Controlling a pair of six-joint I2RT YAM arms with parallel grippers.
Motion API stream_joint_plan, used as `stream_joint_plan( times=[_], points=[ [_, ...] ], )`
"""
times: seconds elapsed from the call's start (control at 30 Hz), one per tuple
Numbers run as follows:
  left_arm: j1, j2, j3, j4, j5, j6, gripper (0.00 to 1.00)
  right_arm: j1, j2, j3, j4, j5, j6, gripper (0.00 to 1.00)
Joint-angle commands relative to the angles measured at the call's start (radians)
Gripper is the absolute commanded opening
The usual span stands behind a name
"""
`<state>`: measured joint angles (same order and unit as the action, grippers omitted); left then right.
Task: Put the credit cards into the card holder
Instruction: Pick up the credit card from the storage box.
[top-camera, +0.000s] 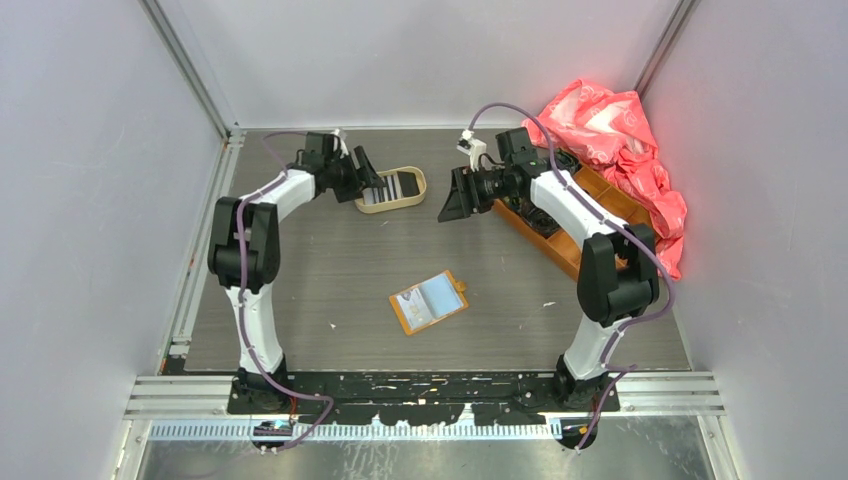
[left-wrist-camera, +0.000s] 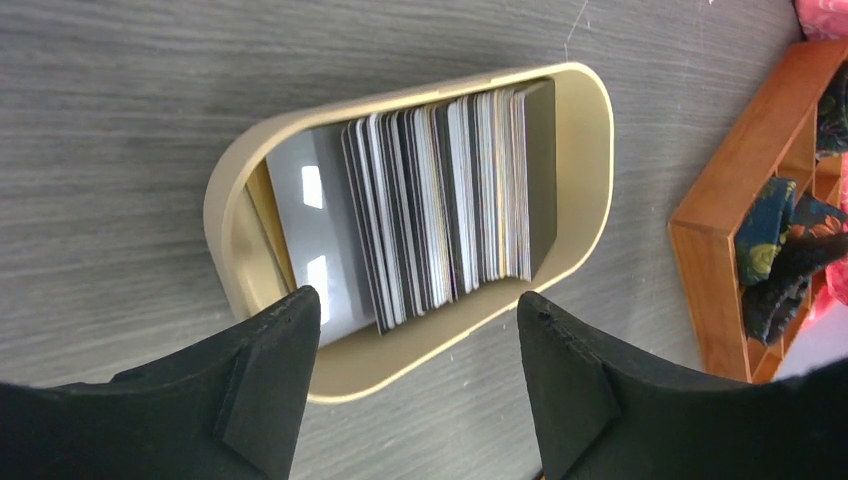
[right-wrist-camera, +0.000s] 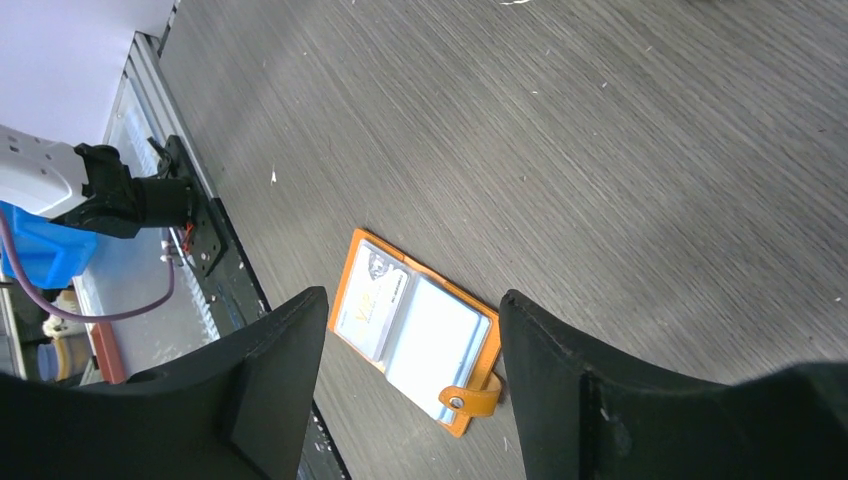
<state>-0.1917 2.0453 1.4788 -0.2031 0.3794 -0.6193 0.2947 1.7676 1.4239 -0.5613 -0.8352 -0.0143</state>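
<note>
Several credit cards (left-wrist-camera: 440, 205) stand on edge in a row inside an oval tan tray (left-wrist-camera: 590, 150), with one pale card lying flat at its left end; the tray (top-camera: 412, 198) is at the back of the table. My left gripper (left-wrist-camera: 418, 310) hovers over the tray's near rim, open, nothing between its fingers; from above it (top-camera: 365, 172) is at the tray's left end. The orange card holder (top-camera: 429, 301) lies open on the table's middle, clear sleeves up, snap tab at one edge. My right gripper (right-wrist-camera: 410, 305) hangs open high above the bare table behind the holder (right-wrist-camera: 415, 325), apart from it.
An orange-brown compartmented wooden box (top-camera: 548, 232) with dark cloth sits at the right, under my right arm. A crumpled pink-red plastic bag (top-camera: 620, 140) fills the back right corner. Grey walls close in both sides.
</note>
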Motion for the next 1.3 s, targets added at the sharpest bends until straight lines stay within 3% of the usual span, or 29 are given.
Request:
stream_joint_plan(
  times=[0.0,0.37,0.6,0.9,1.27],
  points=[
    [-0.024,0.038,0.100,-0.017,-0.053,0.005,0.72,0.000,-0.002,0.026,0.014,-0.037,0.011,0.68],
    [-0.050,0.132,0.182,-0.043,-0.116,-0.035,0.73,0.000,0.010,0.031,-0.001,-0.053,0.004,0.68],
    [-0.052,0.135,0.150,0.045,-0.026,-0.131,0.71,-0.001,0.012,0.036,-0.016,-0.062,-0.002,0.68],
    [-0.053,0.111,0.089,0.270,0.083,-0.298,0.56,-0.001,0.005,0.038,-0.018,-0.069,-0.003,0.67],
    [-0.072,0.199,0.169,0.129,0.063,-0.255,0.62,0.000,0.000,0.040,-0.020,-0.082,-0.003,0.68]
  ],
)
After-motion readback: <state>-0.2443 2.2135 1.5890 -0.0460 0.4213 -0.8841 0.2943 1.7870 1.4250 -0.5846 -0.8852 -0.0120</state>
